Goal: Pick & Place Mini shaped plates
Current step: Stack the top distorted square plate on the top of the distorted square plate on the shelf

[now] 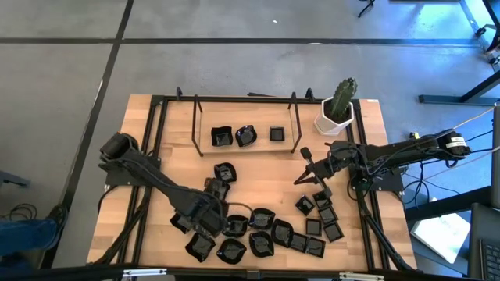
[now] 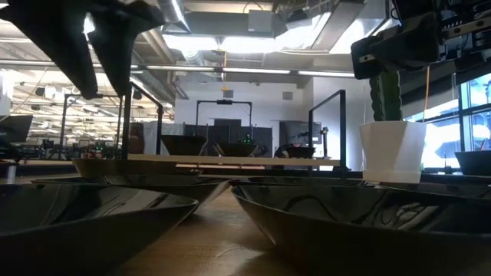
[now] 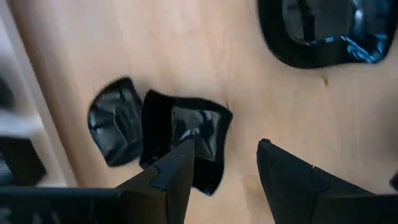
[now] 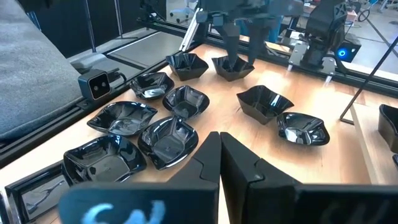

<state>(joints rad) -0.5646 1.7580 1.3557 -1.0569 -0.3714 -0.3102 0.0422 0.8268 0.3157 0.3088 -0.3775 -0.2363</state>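
Several mini shaped plates (image 1: 266, 234), glossy and black, lie scattered on the wooden table's near half. Three more (image 1: 246, 136) sit on a raised shelf at the far side. My left gripper (image 1: 207, 222) is open and points steeply down over the near-left plates. In its wrist view, bare wood shows between the fingers of that gripper (image 3: 224, 171). A wavy square plate (image 3: 183, 124) lies partly behind one finger, with a rounder plate (image 3: 112, 127) beside it. My right gripper (image 1: 303, 178) hovers shut and empty at the table's right, also seen in its own wrist view (image 4: 221, 155).
A white pot with a green cactus (image 1: 337, 113) stands at the far right corner. Black frame rails (image 1: 160, 140) run along the table's sides, and the shelf's thin posts (image 1: 195, 125) rise at the far side. Bare wood (image 1: 266, 176) lies between shelf and plates.
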